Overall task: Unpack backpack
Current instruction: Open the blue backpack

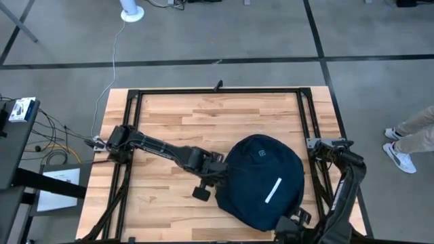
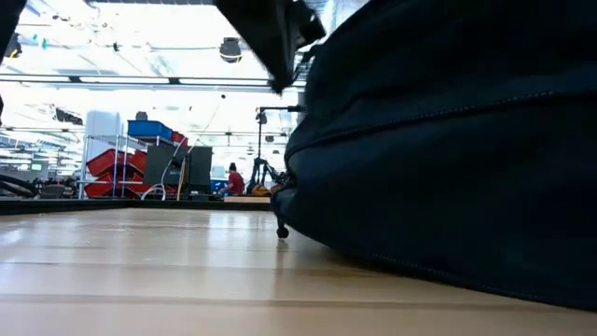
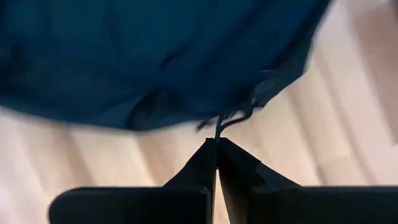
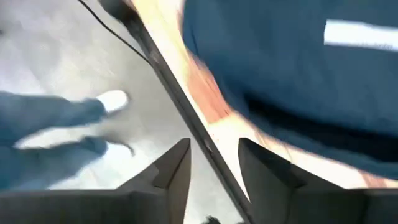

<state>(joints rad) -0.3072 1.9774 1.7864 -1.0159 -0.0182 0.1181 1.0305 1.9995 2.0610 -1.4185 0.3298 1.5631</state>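
Note:
The dark navy backpack [image 1: 264,179] lies flat on the wooden table, right of centre, its white stripe [image 1: 272,190] facing up. It fills the right of the low view [image 2: 448,149]. My left gripper [image 1: 224,169] reaches in from the left to the bag's left edge and is shut on a thin dark cord [image 3: 217,127] coming off the bag's seam. My right gripper [image 4: 214,155] stands open by the bag's near right edge [image 1: 295,218], over the table's rim, with nothing between its fingers. My left gripper pinches a thin dark pull cord [image 3: 217,132] between its two fingertips [image 3: 205,155], only at their free ends. The cord comes from the backpack's left edge. The fingers come at it about level, from the table's left side. The backpack rests on the table.
A black metal frame [image 1: 217,90] runs round the tabletop. Bare wood [image 1: 169,115] lies to the left of and behind the bag. A person's legs and white shoe [image 4: 112,101] show on the floor past the table's right side [image 1: 400,159].

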